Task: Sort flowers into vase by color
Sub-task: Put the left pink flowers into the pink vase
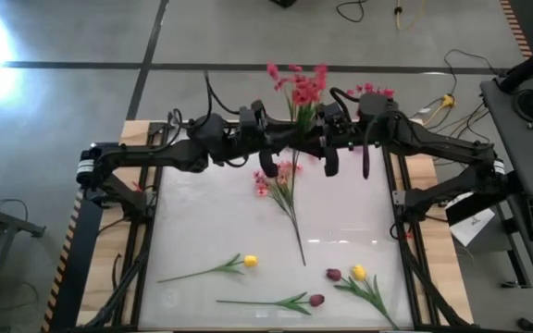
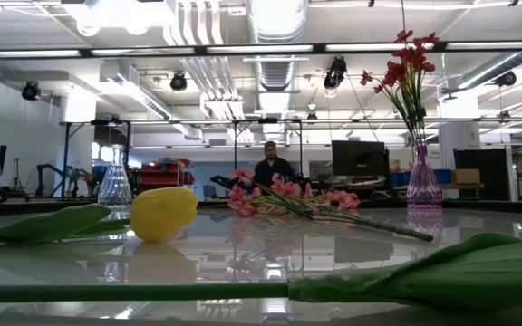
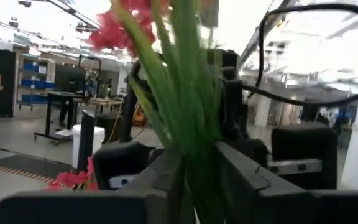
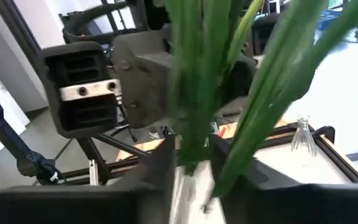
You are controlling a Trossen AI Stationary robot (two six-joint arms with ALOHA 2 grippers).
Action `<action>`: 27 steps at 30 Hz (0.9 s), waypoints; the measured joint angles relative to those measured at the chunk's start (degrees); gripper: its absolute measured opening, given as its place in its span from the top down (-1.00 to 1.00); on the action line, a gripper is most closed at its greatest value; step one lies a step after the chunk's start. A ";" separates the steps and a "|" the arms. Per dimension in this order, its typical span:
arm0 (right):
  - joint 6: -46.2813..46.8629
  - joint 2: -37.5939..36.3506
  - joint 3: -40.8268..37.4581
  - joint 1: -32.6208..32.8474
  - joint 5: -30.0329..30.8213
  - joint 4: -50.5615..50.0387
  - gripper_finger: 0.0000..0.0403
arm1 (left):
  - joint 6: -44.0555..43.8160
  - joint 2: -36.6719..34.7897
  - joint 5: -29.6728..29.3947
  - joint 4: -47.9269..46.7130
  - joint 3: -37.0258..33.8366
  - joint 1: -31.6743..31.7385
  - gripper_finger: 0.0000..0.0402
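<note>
Both arms reach in from the table's sides and meet over its far middle, where the left gripper and the right gripper face each other across a red blossom spray that rises between them. In the left wrist view the left gripper's dark fingers are pressed against the spray's green stems, pinching them. In the right wrist view the right gripper's fingers likewise close in on the same bunch of stems and leaves, with the left arm's wrist just behind. On the glossy white table, just beneath the grippers, a pink blossom spray lies flat with its long stem running toward the near edge. Nearer the front lie a yellow tulip bud on a leafy stem, a dark maroon bud on another stem, and a pair, one maroon bud beside one yellow bud, with shared leaves. From the low view a purple vase stands at the far right of the table with red blossoms showing above it, and a clear glass vase stands at the far left; a person sits well behind the table in the room.
</note>
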 joint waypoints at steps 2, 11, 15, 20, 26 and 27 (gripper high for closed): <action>-0.04 -0.11 0.00 0.00 0.93 -0.52 0.87 | 1.18 -0.86 0.05 -4.32 0.82 -0.01 0.54; -4.39 -7.26 0.00 -0.02 18.76 -12.41 0.93 | 5.46 -7.56 0.14 -40.14 8.69 0.03 0.19; -5.36 -12.56 0.00 -0.02 32.42 -19.90 0.93 | 3.47 -9.80 0.29 -49.55 9.45 -0.06 0.18; -4.15 -18.44 0.00 -0.04 45.99 -29.44 0.93 | 1.89 -11.49 0.33 -50.96 8.64 -0.47 0.20; -0.54 -22.49 -2.13 -1.66 63.64 -39.05 0.94 | 1.94 -10.30 0.33 -50.21 8.36 -0.59 0.22; 0.38 -22.77 -3.13 -2.39 65.16 -39.52 0.94 | 2.00 -9.98 0.33 -50.05 8.36 -0.59 0.22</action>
